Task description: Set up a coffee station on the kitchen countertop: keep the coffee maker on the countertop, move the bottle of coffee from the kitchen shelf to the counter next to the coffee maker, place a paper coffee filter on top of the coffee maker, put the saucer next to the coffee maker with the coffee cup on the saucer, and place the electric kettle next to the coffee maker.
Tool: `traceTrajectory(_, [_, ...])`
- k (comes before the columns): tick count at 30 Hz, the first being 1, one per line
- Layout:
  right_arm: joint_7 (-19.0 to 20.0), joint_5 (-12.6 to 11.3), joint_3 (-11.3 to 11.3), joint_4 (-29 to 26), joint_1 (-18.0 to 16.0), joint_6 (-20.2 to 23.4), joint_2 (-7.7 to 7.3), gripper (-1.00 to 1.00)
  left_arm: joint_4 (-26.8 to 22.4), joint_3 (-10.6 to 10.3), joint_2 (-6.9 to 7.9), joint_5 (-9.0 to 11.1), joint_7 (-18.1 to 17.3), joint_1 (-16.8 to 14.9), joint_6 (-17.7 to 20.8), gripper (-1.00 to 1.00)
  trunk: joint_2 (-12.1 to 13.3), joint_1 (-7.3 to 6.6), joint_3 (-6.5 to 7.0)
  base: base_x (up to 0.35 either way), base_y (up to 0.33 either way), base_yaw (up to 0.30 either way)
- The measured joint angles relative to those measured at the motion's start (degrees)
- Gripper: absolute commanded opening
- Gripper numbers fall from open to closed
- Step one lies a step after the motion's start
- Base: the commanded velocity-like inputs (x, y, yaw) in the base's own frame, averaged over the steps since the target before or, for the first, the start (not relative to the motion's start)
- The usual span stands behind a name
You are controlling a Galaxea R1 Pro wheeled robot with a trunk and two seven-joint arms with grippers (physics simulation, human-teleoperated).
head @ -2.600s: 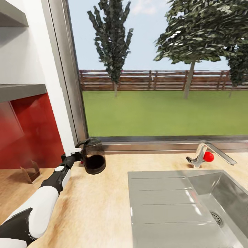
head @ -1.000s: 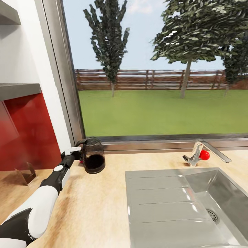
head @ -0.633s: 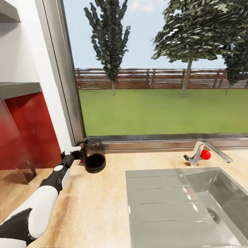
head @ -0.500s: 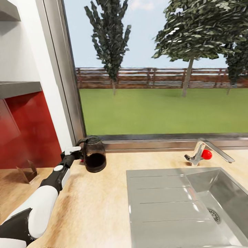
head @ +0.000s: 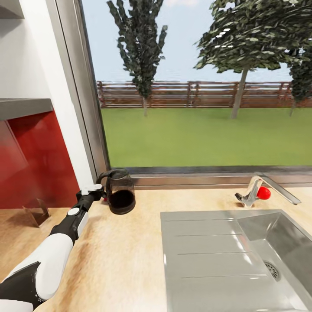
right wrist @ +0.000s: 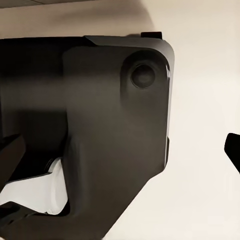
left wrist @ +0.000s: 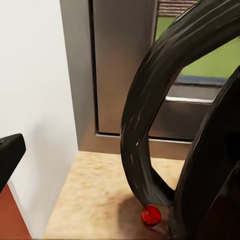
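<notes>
Reaching the left gripper [head: 96,193] to the electric kettle [head: 119,192] handle on the bench [head: 125,255] beside the sink [head: 234,260], jaws' state unclear.

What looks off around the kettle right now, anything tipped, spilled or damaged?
Nothing stands out. The electric kettle stands upright on the kitchen countertop by the window, with the left gripper at its handle. No spill shows on the worktop.

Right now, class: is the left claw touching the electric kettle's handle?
Cannot tell. In the head view the left claw meets the electric kettle at its handle, but neither contact nor gap shows plainly.
</notes>
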Motion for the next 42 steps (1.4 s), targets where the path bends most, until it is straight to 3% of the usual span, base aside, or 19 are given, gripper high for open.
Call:
traceTrajectory(25, [-0.2, 0.0, 0.0, 0.0, 0.0, -0.1, 0.09, 1.00, -0.1, -0.2, -0.10, 0.0, 0.0, -0.2, 0.0, 1.00, 0.0, 0.00, -1.31, 0.000, 0.000, -0.006])
traceTrajectory(42, [-0.2, 0.0, 0.0, 0.0, 0.0, -0.1, 0.09, 1.00, 0.2, -0.2, -0.26, -0.1, 0.7, -1.8, 0.8, 1.00, 0.0, 0.00, -1.41, 0.000, 0.000, 0.000])
